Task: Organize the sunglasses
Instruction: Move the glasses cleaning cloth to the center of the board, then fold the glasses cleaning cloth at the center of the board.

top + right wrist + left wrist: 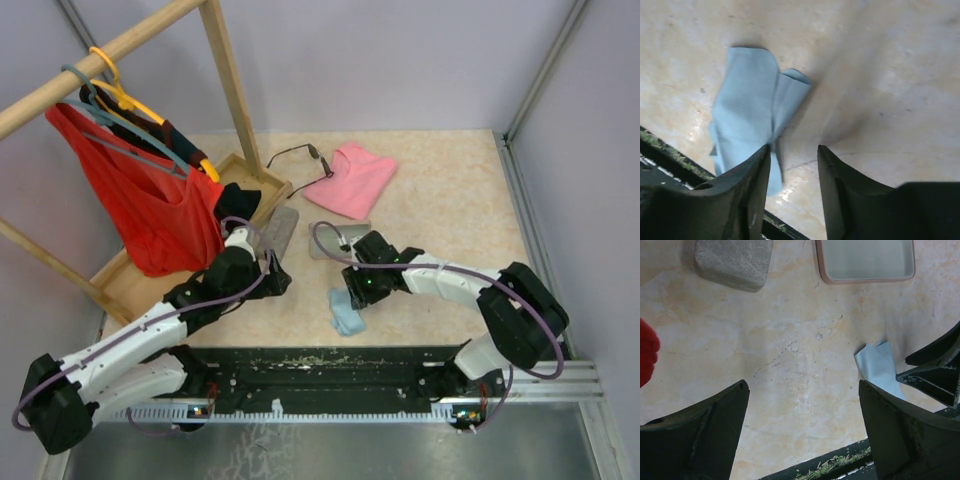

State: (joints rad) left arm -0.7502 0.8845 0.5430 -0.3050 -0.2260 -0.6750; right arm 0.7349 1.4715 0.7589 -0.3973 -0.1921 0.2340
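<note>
My left gripper [802,385] hangs over bare table [790,340], its jaws spread wide with nothing between them. My right gripper [794,150] is close beside it. Its jaws are narrowly parted and empty, low over the blue cloth [752,105], which lies crumpled near the front edge and runs behind one finger [740,200]. Just beyond lie a shut grey case [732,262] on the left and an open case [865,260] on the right. Farther back, well apart from both grippers, I see one pair of sunglasses [300,155] on the table, just beside the pink cloth [352,178]. They are near the foot of the rack [225,80], where a red garment [150,205] hangs.
</note>
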